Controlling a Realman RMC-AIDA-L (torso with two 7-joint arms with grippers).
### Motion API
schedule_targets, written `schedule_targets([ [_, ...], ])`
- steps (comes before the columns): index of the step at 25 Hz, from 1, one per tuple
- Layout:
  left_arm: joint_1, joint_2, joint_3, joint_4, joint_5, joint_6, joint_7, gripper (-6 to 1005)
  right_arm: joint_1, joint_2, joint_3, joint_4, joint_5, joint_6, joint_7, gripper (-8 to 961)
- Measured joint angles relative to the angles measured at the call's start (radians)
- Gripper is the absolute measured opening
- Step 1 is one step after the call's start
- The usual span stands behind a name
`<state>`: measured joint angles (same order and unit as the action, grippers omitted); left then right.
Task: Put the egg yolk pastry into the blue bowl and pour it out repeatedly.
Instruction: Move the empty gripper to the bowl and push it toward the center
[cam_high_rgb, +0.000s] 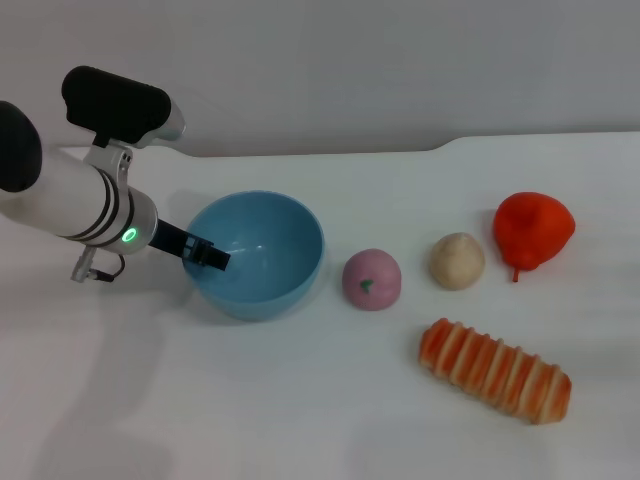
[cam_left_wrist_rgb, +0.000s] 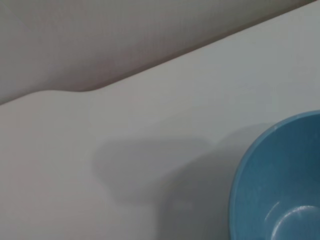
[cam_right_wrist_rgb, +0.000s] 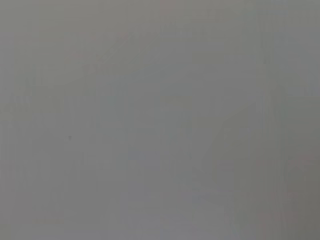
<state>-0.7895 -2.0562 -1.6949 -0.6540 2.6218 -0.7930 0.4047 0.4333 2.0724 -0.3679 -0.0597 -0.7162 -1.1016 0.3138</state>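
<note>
Smooth light blue plastic bowl, hemispherical, sits tilted on the white desk, its left rim pinched by the left end effector. Rightward lie a pink-mauve ball, then the matte, rough beige egg yolk pastry, well apart from the bowl.

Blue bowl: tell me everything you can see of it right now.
The smooth light blue round plastic bowl is deep and hemispherical, tipped slightly so its empty inside shows, resting on the white table. The left hand is at its near-left rim, apparently gripping it. The pink-mauve ball sits just right of it, apart.
</note>
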Motion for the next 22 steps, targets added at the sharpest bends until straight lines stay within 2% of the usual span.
schedule_targets([
  [16,-0.003,-0.003,0.006,0.019,-0.009,0.029,0.015,765,0.002,0.001,0.001,0.000,0.000,0.000,0.001,613],
  [22,-0.006,-0.005,0.070,0.015,-0.009,0.015,0.029,537,0.002,0.002,0.001,-0.002,0.000,0.000,0.002,613],
])
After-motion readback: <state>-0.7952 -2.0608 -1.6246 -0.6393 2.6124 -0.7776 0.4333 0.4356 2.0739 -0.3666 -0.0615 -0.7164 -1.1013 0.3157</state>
